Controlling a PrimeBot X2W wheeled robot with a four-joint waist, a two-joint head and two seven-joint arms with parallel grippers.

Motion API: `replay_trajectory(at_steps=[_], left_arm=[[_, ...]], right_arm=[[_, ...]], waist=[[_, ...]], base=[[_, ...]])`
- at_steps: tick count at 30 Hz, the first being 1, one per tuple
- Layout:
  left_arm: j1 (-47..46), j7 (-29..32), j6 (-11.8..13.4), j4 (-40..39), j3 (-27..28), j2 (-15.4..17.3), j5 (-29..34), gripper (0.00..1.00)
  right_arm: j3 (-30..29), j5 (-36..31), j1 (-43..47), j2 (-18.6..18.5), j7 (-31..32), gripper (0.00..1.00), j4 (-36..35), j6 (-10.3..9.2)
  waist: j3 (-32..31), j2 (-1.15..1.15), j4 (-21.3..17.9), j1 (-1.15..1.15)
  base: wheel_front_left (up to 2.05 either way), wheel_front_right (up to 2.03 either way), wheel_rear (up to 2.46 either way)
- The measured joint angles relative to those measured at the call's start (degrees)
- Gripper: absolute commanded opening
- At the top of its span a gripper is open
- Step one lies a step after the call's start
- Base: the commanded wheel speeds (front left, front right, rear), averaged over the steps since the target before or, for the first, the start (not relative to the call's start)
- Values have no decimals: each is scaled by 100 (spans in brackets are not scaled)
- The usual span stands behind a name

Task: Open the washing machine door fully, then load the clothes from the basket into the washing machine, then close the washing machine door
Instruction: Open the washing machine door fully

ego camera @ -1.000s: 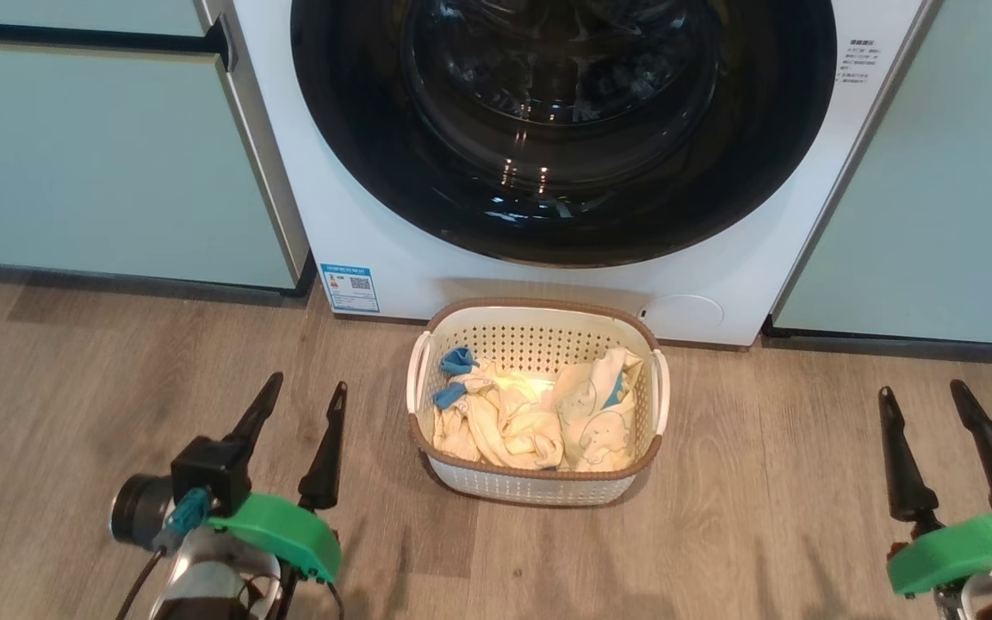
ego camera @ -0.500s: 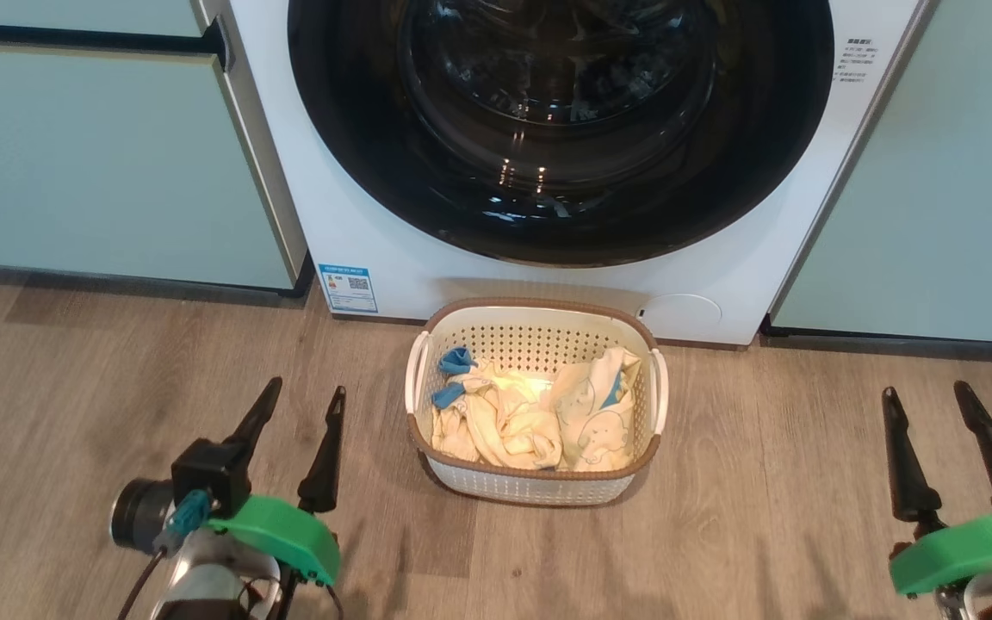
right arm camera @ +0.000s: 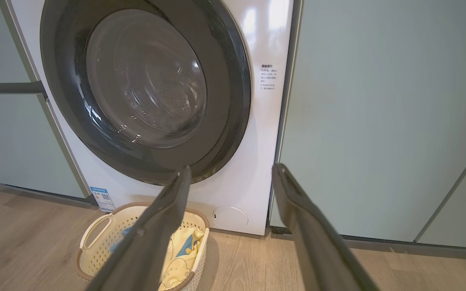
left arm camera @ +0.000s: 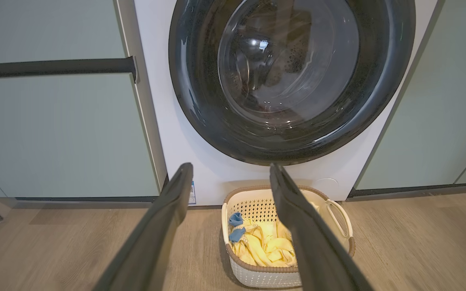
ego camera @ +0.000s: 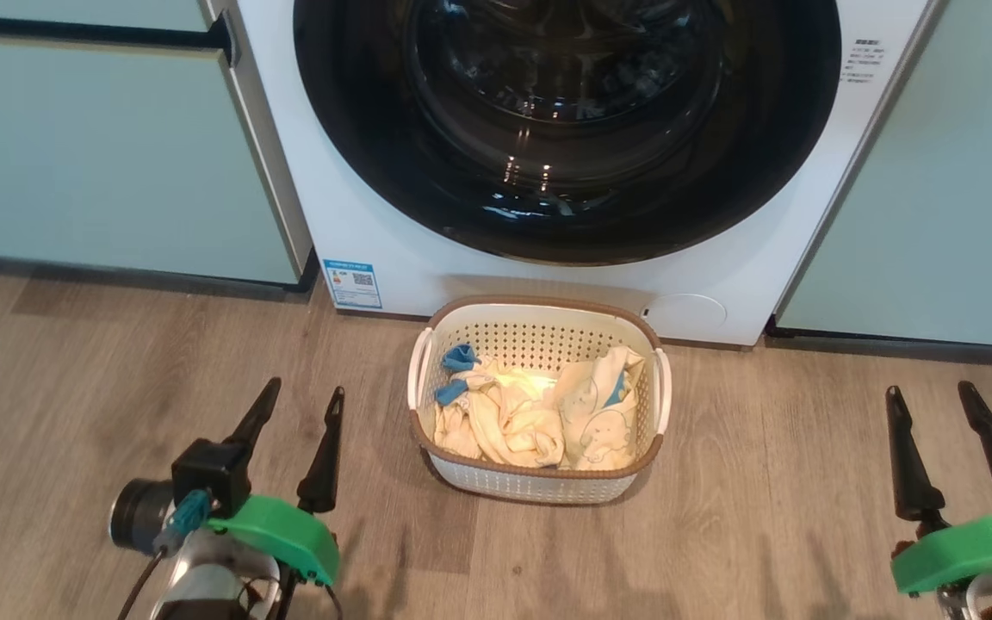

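Note:
The white washing machine (ego camera: 393,258) stands ahead between pale green cabinets, its round black door (ego camera: 565,129) shut flat against the front. On the floor right before it sits the cream basket (ego camera: 539,486) with pale yellow and blue clothes (ego camera: 530,413) inside. My left gripper (ego camera: 302,400) hangs open at the lower left, well left of the basket. At the lower right my right gripper (ego camera: 931,400) is open too, empty, far right of the basket. The left wrist view shows the door (left arm camera: 289,76) and basket (left arm camera: 265,275); the right wrist view shows the door (right arm camera: 144,89) and basket (right arm camera: 95,250).
Pale green cabinets (ego camera: 108,155) flank the machine on the left and right (ego camera: 952,198). A dark bar handle (ego camera: 83,34) runs across the left cabinet. A blue energy label (ego camera: 352,284) and round service flap (ego camera: 684,312) sit low on the machine. Wood floor (ego camera: 771,482) spreads around the basket.
The whole head view has shifted slightly, so the camera moved a little. Both grippers stay open and the basket, clothes and door stand as before.

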Motion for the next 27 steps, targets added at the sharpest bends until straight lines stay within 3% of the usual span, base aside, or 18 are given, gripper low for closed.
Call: replay_trajectory(at_steps=[19,27], left_arm=[[-33,0,0,-36,0,-2,15,100],[-101,0,0,-76,5,-43,15,100]], right_arm=[[-45,-9,-6,63,0,100,-32,0],[-75,-8,-22,46,0,100,-33,0]], waist=[[74,0,-19,0],[74,0,-39,0]], base=[[119,120,-239],[75,76,-150]])
